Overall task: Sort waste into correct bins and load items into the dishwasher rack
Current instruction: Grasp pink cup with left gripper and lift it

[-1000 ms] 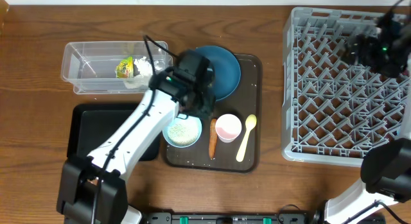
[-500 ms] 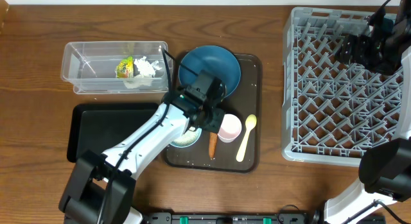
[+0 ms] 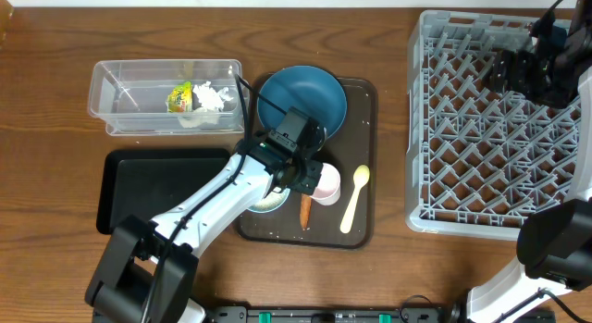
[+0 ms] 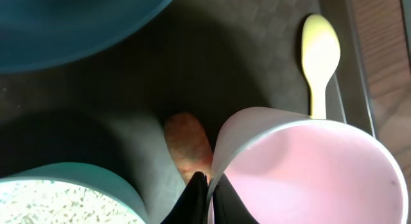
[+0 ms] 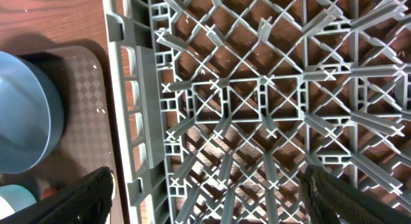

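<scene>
Left gripper [image 4: 204, 189] shifted since a second ago onto small pink plastic cup [image 4: 308, 172], centre-right on dark brown rectangular serving tray [image 3: 361, 96] — jaws seemingly clamped on its wall. Loading judged begun. Right gripper [image 3: 518, 71] — jaws wide apart — held over large grey lattice rack [image 3: 481, 156], right of tray.

From my remote feed: dark blue bowl [image 3: 310, 93], pink cup [image 3: 326, 184], pale yellow spoon [image 3: 354, 198] and orange stick [image 3: 305, 212] on a dark brown, diamond-checked serving tray [image 3: 361, 232]. The lattice rack [image 3: 481, 147] is grey, the table [image 3: 388, 45] brown wood-grain. A yellow-green wrapper [image 3: 178, 98] and white tissue [image 3: 212, 97] show in the clear tub [image 3: 116, 96].
</scene>
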You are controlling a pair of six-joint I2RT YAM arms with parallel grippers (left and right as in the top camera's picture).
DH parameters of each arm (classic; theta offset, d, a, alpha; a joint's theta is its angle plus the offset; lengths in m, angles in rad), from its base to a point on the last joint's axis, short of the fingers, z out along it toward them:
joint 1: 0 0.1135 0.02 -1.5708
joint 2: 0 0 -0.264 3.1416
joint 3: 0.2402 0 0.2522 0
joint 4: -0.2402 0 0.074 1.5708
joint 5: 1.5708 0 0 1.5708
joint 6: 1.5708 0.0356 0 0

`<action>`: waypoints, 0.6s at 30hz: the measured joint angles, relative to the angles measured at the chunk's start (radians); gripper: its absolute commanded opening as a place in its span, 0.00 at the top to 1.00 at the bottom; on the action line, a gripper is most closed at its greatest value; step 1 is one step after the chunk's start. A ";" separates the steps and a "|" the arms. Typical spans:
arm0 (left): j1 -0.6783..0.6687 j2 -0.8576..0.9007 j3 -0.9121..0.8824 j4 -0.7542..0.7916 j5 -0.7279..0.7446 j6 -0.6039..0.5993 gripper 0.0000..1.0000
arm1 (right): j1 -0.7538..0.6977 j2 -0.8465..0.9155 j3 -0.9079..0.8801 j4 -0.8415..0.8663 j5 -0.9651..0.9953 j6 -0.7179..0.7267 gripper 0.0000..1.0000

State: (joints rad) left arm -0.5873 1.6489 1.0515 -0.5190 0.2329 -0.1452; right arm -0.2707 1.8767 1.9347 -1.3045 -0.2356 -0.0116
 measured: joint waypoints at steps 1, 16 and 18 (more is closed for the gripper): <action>0.000 0.000 0.000 0.004 0.000 -0.001 0.94 | 0.000 0.000 0.000 0.000 0.000 0.000 0.07; 0.161 -0.108 0.084 0.219 0.306 -0.091 0.94 | 0.000 0.000 0.000 0.017 0.032 -0.023 0.05; 0.232 -0.129 0.096 0.299 0.382 -0.137 0.94 | 0.000 0.000 0.000 0.029 0.019 -0.026 0.04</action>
State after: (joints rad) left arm -0.3553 1.5200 1.1473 -0.2195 0.6151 -0.2817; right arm -0.2707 1.8767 1.9347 -1.2758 -0.2169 -0.0376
